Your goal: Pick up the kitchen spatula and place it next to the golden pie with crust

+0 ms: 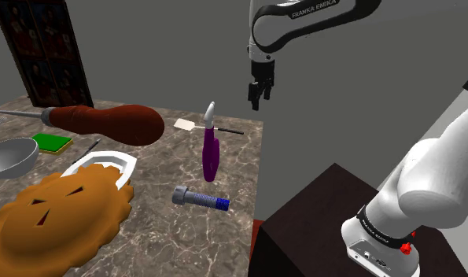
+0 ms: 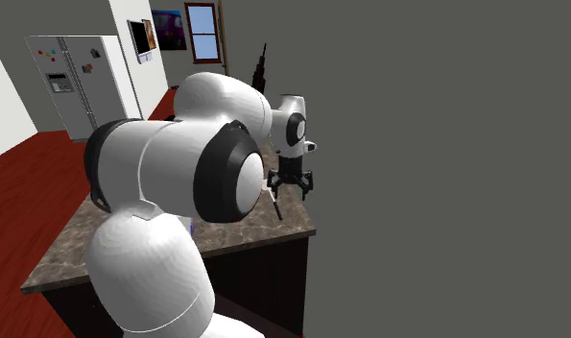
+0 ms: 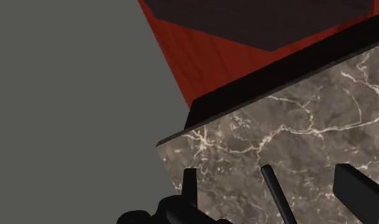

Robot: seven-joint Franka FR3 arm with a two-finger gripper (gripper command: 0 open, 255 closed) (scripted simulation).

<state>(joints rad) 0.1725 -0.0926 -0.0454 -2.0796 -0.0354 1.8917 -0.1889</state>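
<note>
Hovering w/ my claw (image 1: pixel 258 96) spread above spatula (image 1: pixel 185 124) | prob light, stiff, skinny | I'd pinch mid-handle, right of blade.

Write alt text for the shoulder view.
The open end effector hangs above the far corner of the marble table, over a white spatula with a thin dark handle. Nearer are a purple bottle, a bolt and a golden pie.
</note>
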